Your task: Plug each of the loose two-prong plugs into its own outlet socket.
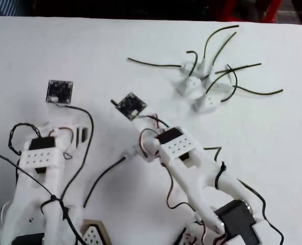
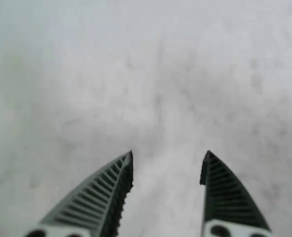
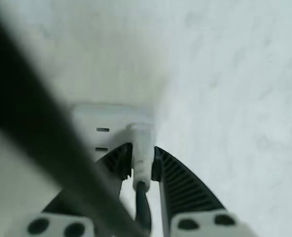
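- Plainly, a white plug (image 3: 142, 148) was seen clamped between the two fingers of the right gripper (image 3: 143, 160), with its black cord (image 3: 142, 207) trailing back between them.
- The front end of the plug was pressed against a white outlet socket (image 3: 104, 123), beside two free slots in its face; whether the prongs were seated could not be told.
- A dark, blurred strand (image 3: 32, 123) was seen crossing close before the right wrist camera.
- The left gripper (image 2: 166, 163) was held over the bare white table (image 2: 160, 74), its jaws well apart and nothing between them.
- From above, the right arm (image 1: 191, 163) was seen stretched from the near right edge toward the middle of the table, and the left arm (image 1: 38, 168) was placed at the near left.
- A cluster of white outlet sockets and plugs (image 1: 208, 102), with thin dark wires, was left lying at the far right of the table, well apart from both arms.
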You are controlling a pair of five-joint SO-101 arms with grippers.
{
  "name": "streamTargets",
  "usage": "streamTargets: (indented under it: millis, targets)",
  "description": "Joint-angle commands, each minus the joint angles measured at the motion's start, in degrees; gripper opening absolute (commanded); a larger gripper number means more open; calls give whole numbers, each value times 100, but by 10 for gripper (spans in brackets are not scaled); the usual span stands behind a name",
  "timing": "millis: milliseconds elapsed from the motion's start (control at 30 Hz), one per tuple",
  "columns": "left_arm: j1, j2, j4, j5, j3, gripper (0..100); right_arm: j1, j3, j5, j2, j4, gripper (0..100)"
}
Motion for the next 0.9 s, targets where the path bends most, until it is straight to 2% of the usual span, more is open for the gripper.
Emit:
streamTargets:
  millis: [0, 300, 667, 867]
  targets:
    - [-57, -57, -97, 53, -35, 229, 66, 26, 44, -22, 233, 17]
    - [-66, -57, -97, 62, -35, 229, 875, -905, 18, -681, 145, 17]
    - [-66, -57, -97, 62, -35, 229, 1956, -1178, 18, -752, -1648, 17]
    - [-66, -57, -97, 62, -35, 229, 2229, -1187, 62, -752, -1859, 21]
